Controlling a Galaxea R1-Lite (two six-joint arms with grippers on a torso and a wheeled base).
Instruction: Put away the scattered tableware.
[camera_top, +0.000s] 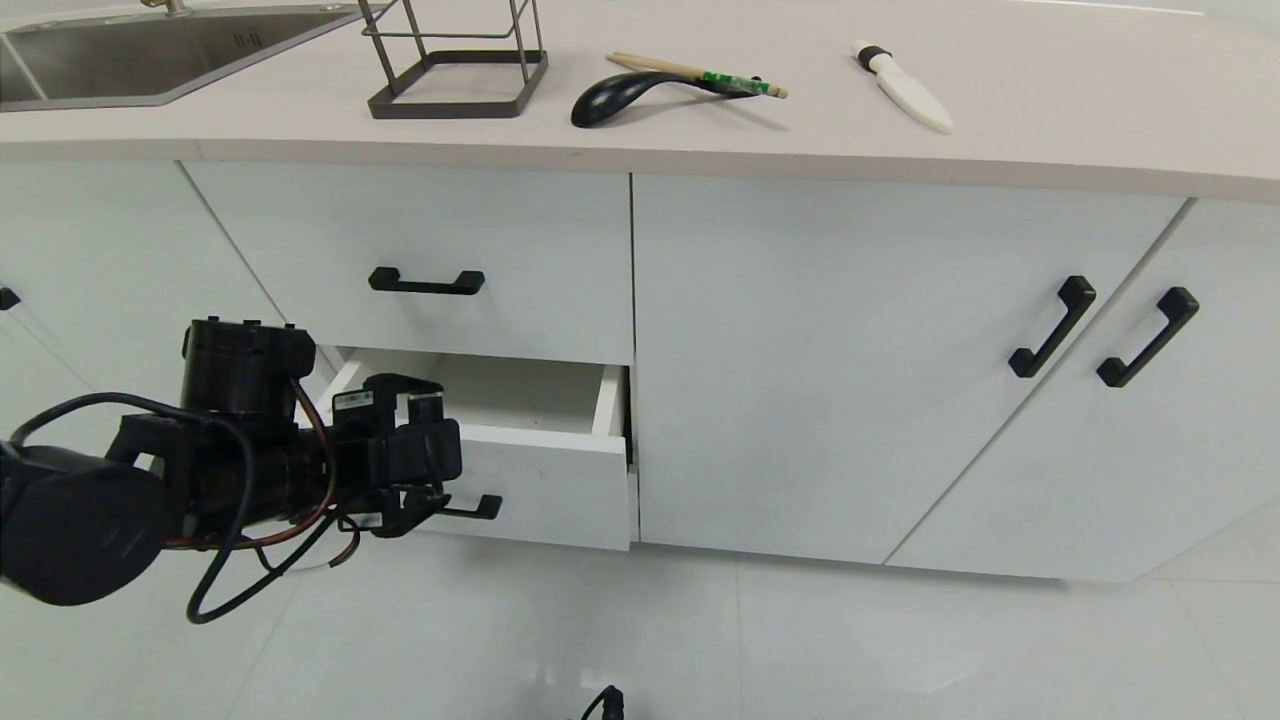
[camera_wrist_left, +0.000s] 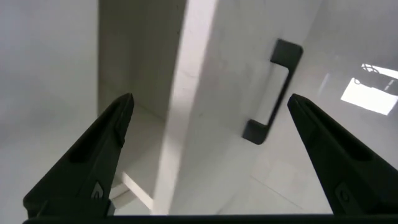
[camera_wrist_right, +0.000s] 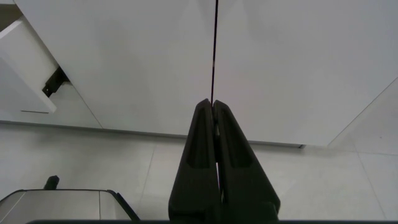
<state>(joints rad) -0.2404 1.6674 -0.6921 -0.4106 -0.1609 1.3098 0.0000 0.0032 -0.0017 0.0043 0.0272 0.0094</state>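
Observation:
On the countertop (camera_top: 1050, 110) lie a black spoon (camera_top: 612, 98), a pair of chopsticks (camera_top: 690, 72) resting across its handle, and a white knife (camera_top: 908, 90) farther right. Below them a white drawer (camera_top: 545, 475) stands partly pulled out. My left gripper (camera_top: 435, 450) is open at the drawer's front panel (camera_wrist_left: 193, 124), one finger on each side of it, with the black drawer handle (camera_wrist_left: 272, 93) beside the outer finger. My right gripper (camera_wrist_right: 213, 104) is shut on nothing, low down and pointing at the seam between two white cabinet doors; the open drawer (camera_wrist_right: 25, 68) is off to its side.
A dark wire rack (camera_top: 455, 80) stands on the counter beside a steel sink (camera_top: 150, 55). A shut drawer with a black handle (camera_top: 426, 283) sits above the open one. Cabinet doors with black handles (camera_top: 1052, 328) fill the right. The tiled floor is bare.

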